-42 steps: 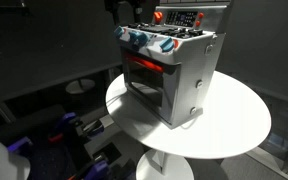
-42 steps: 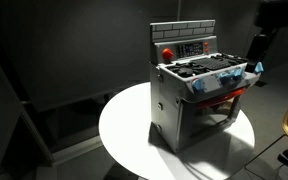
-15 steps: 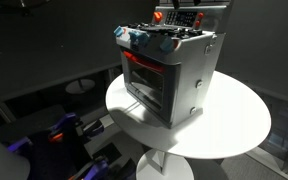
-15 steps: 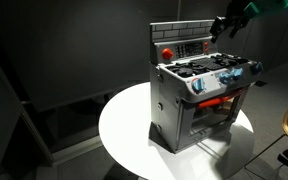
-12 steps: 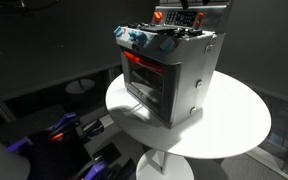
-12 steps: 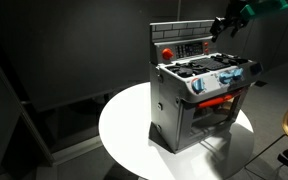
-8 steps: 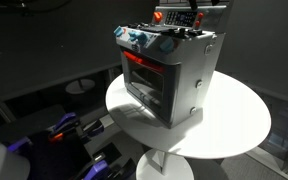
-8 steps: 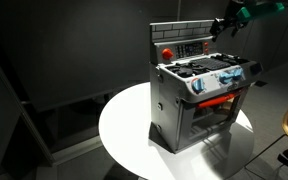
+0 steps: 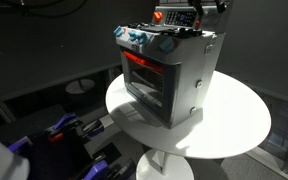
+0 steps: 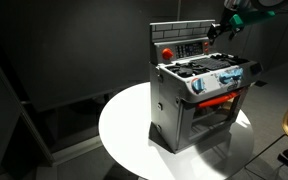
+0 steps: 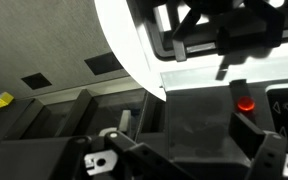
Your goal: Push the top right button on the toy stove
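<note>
Jaws by toy stove [image 10: 170, 108], upper back edge

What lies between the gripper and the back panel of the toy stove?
Nothing. In an exterior view the gripper sits at the upper corner of the back panel of the toy stove, no object between them.

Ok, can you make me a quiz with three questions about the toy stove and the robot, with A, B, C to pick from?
1. Where are the robot's fingers? A at the oven door. B up by the back panel. C under the table.
2. What colour glows in the oven window? A green. B red. C blue.
3. How does the toy stove stand? A upright. B on its side. C upside down.
Answers: 1 B, they hang beside the grey back panel. 2 B, the window shines red. 3 A, it stands squarely on the white table.
</note>
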Available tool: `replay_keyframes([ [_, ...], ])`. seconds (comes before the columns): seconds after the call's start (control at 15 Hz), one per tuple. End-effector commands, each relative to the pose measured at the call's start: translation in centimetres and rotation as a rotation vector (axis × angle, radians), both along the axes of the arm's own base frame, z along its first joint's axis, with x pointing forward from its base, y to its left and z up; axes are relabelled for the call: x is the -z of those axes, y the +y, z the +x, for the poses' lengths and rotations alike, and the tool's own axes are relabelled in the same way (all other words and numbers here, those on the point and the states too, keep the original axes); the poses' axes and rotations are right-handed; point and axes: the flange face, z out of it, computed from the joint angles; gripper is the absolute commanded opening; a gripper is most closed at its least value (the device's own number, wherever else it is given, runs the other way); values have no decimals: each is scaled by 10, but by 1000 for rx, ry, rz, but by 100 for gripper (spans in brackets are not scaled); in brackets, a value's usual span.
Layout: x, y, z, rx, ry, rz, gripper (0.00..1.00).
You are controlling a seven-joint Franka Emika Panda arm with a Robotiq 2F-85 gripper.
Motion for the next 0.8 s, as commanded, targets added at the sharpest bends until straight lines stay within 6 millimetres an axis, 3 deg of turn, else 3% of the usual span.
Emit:
replay_keyframes([
  [0.0, 2, 2, 13, 11, -14, 4, 100],
  [0.73, 8, 7, 20, 5, -11, 2, 100],
])
